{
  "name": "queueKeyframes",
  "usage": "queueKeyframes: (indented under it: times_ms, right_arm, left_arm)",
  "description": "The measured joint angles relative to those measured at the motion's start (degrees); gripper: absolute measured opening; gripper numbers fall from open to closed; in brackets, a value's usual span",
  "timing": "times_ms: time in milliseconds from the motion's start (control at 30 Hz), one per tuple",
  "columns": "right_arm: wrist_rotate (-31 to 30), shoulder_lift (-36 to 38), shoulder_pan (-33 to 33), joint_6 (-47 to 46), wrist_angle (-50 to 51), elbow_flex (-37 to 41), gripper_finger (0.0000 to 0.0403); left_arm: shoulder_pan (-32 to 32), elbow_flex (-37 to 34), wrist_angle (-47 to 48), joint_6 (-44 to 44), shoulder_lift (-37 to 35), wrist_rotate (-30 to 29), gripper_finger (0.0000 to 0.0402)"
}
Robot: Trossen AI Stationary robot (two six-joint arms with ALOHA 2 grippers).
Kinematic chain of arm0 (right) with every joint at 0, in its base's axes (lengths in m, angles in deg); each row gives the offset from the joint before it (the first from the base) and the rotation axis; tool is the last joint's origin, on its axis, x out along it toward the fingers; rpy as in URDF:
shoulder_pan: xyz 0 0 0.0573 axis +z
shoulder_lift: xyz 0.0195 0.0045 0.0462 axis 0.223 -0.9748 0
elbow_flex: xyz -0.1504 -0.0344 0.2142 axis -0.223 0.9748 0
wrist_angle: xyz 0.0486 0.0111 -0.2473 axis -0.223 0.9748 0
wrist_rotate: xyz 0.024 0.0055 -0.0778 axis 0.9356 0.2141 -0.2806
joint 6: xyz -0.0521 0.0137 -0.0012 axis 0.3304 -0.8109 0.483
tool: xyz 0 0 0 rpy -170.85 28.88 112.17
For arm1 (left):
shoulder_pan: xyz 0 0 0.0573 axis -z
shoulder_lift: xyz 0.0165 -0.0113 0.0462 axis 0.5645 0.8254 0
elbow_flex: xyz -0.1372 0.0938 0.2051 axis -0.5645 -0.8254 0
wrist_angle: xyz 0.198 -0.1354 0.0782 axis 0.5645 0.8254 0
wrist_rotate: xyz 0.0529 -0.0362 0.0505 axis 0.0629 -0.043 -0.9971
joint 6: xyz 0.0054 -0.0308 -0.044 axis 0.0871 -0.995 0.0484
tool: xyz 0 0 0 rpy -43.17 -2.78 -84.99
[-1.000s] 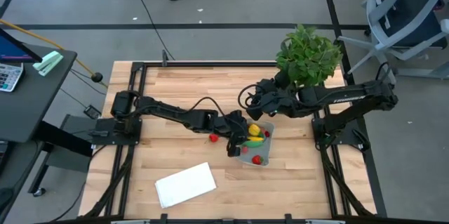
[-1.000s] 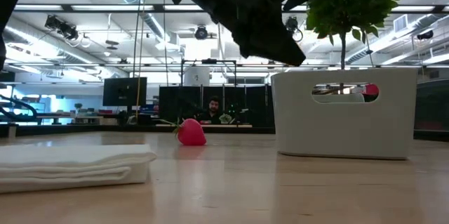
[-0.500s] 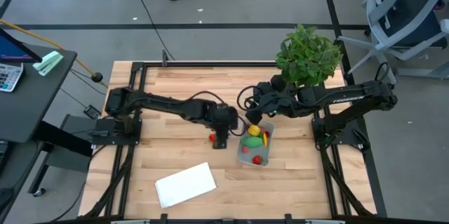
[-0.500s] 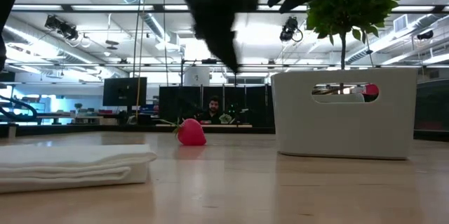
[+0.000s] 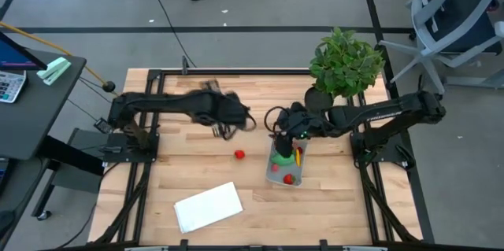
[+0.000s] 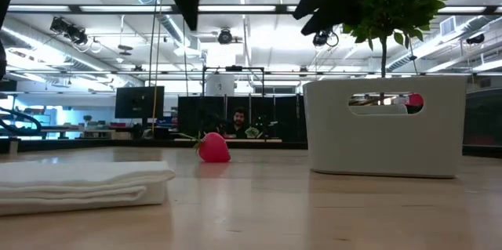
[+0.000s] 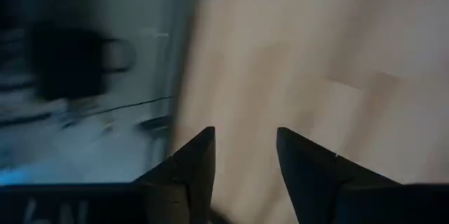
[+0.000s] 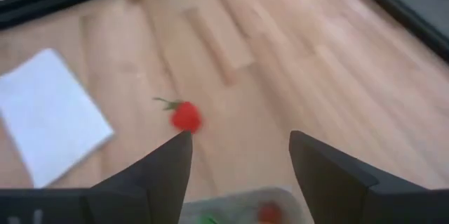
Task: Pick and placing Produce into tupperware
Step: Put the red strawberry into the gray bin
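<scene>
On the surface: one strawberry (image 5: 239, 154) lies loose on the wood, between my two arms and just left of the tupperware (image 5: 285, 174); the white sheet (image 5: 208, 207) sits well apart, nearer the front edge.
Tupperware: I see a green oval, yellow pieces and a red piece already inside; the right gripper (image 5: 282, 144) hangs over its far end.
Right gripper: jaws spread wide, nothing between them; its wrist view looks past the tub rim toward the strawberry (image 8: 186, 116).
Left gripper: lifted off the wood toward the back left (image 5: 242, 122), fingers (image 7: 193, 164) apart with only bare boards in the gap, carrying nothing.
Strawberry, feel: I judge it a light, hollow plastic toy, hard and smooth, likely to roll or squirt out if pinched off-centre.
Strawberry, hold: I would close across the widest part of the red body, not on the thin green stem, which looks too slight to grip.
Strawberry, lie: from the low view (image 6: 213, 146) it rests on its side, stem pointing left.
Risk: I think a fast close could flick it away across the wood.
Plant (image 5: 345, 62): stands at the back right corner, clear of the work.
</scene>
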Motion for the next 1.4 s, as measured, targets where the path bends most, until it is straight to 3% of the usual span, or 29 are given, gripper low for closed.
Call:
queueKeyframes:
  times_ms: [100,300,400,633,733,900,1133,1400]
  right_arm:
    - [2.95,0.0,0.51,2.43,-9.35,4.82,0.0248]
    - [9.93,-0.68,0.6,11.3,-32.57,14.17,0.0248]
    - [10.58,-3.6,0.61,13.98,-35.68,14.82,0.0248]
    - [10.61,-16.91,0.55,25.29,-35.47,4.59,0.0248]
    - [10.76,-22.42,0.58,31.13,-30.68,-2.13,0.0248]
    - [13.12,-30.12,0.56,32.85,-25.73,-10.34,0.0248]
    - [15.54,-38.96,1.06,36.5,-25.7,-16.02,0.0237]
    - [15.37,-42.65,-0.55,36.16,-25.22,-16.6,0.0217]
  left_arm:
    - [-0.04,2.25,3.04,-4.93,-4.5,-6.16,0.016]
    - [0.0,6.59,0.73,-5.01,-15.99,-6.37,0.0146]
    - [0.0,8.69,-1.11,-4.98,-20.76,-6.41,0.014]
    - [0.0,9.08,-5.39,-4.33,-29.92,-6.4,0.0135]
    - [0.02,9.04,-5.06,-4.33,-32.1,-6.37,0.0138]
    - [0.02,9.03,-4.16,-4.35,-33.71,-6.34,0.0141]
    - [0.02,8.99,-3.53,-4.34,-34.11,-6.35,0.0133]
    - [0.06,8.99,-2.98,-5.0,-33.46,-6.28,0.0146]
